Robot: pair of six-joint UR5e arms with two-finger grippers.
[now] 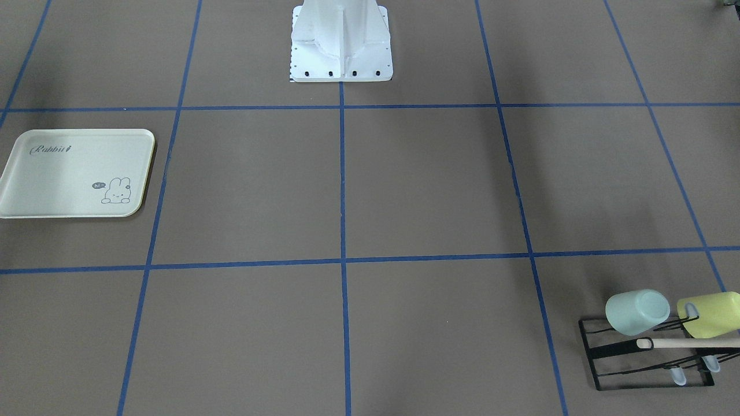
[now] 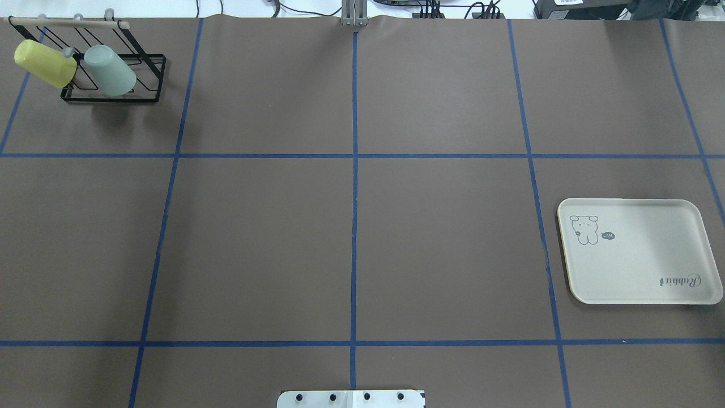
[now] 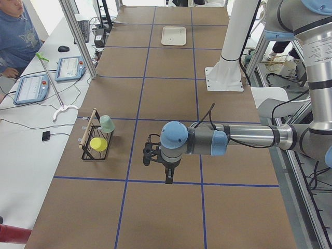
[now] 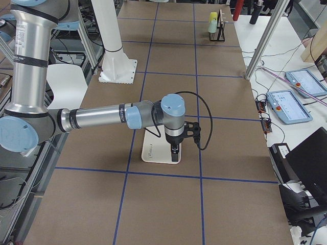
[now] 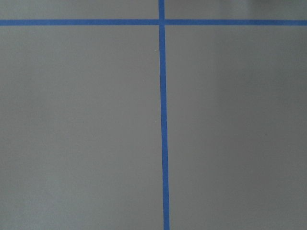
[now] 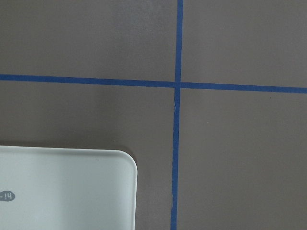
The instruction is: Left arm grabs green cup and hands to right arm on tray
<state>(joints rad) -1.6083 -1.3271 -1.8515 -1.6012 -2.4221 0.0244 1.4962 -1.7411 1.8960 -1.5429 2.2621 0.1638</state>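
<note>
The pale mint-green cup (image 1: 636, 312) hangs mouth-down and tilted on a black wire rack (image 1: 601, 358); it also shows in the overhead view (image 2: 110, 69) and the exterior left view (image 3: 107, 123). The cream "Rabbit" tray (image 1: 58, 173) lies flat and bare on the opposite side of the table (image 2: 640, 255). My left gripper (image 3: 168, 180) hangs above the table, well apart from the rack. My right gripper (image 4: 174, 155) hangs over the tray (image 4: 153, 150). Both grippers show only in the side views, so I cannot tell whether they are open or shut. A corner of the tray (image 6: 62, 191) shows in the right wrist view.
A brighter yellow-green cup (image 1: 714, 315) hangs on the same rack beside the mint one, under a wooden bar (image 1: 688, 343). The white robot base (image 1: 341, 52) stands at the table's middle edge. An operator (image 3: 18, 36) and control tablets (image 3: 72, 67) are beside the table.
</note>
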